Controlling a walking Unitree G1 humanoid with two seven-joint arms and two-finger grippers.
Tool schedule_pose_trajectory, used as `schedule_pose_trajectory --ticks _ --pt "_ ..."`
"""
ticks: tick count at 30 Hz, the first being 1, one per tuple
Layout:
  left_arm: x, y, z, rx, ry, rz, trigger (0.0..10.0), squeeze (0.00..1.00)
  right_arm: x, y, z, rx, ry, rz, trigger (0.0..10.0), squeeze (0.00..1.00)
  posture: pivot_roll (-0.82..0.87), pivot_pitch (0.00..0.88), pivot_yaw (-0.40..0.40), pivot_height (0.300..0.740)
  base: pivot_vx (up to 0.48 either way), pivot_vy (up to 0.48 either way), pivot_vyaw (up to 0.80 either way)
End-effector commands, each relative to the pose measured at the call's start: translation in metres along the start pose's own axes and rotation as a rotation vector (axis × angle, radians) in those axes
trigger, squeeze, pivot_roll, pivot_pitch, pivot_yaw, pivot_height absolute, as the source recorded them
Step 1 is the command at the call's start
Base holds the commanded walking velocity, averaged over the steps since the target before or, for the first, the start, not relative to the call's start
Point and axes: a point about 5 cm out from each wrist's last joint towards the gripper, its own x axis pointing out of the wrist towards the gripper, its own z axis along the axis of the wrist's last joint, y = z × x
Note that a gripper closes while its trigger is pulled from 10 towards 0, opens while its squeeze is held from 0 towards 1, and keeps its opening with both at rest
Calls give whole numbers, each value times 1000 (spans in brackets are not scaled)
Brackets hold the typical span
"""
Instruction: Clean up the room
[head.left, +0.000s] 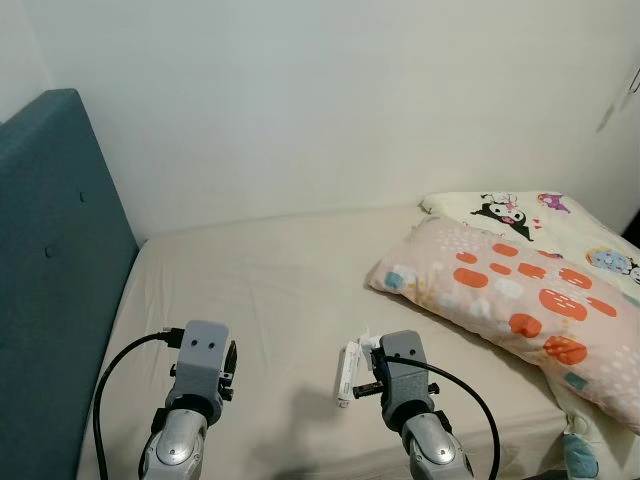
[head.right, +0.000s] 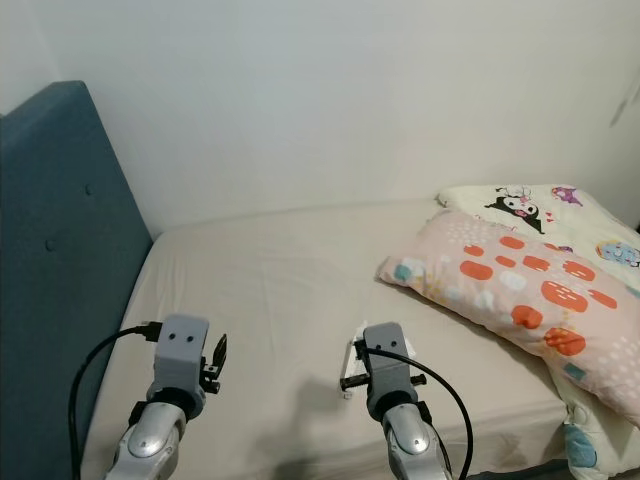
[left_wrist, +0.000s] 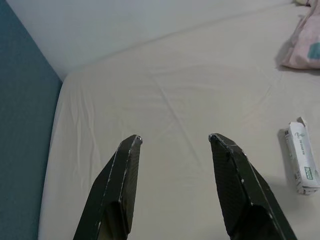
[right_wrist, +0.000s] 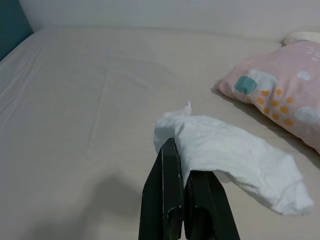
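Note:
A white tissue packet with green print lies on the beige bed sheet, near the bed's front edge. My right gripper is shut on a crumpled white tissue, and the rest of the tissue sticks out past the fingers. My left gripper is open over bare sheet to the left of the packet, with nothing between its fingers. Both wrists show at the bottom of the left eye view.
A teal padded headboard bounds the bed on my left. A pink pillow with orange spots and a cream cartoon-print pillow lie at the right. A white wall runs behind the bed.

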Motion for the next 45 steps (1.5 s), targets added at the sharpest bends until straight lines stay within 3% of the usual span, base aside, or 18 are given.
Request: schedule_pose_trajectory --ticks 1,11,25,45 --pt "-2 -2 -4 -3 8 1 10000 0 1 1 -1 10 -10 8 10000 0 6 4 -47 740 0 0 0" --pt "6 0 0 6 -11 -5 10000 0 8 6 1 6 -15 19 10000 0 10 44 -44 740 0 0 0" --pt "2 0 -10 -25 30 15 10000 0 5 4 -11 39 30 -8 10000 0 6 73 -36 740 0 0 0" --pt "1 -2 -11 -31 14 4 10000 0 1 -8 -15 28 37 -70 10000 0 -2 86 -33 740 0 0 0"
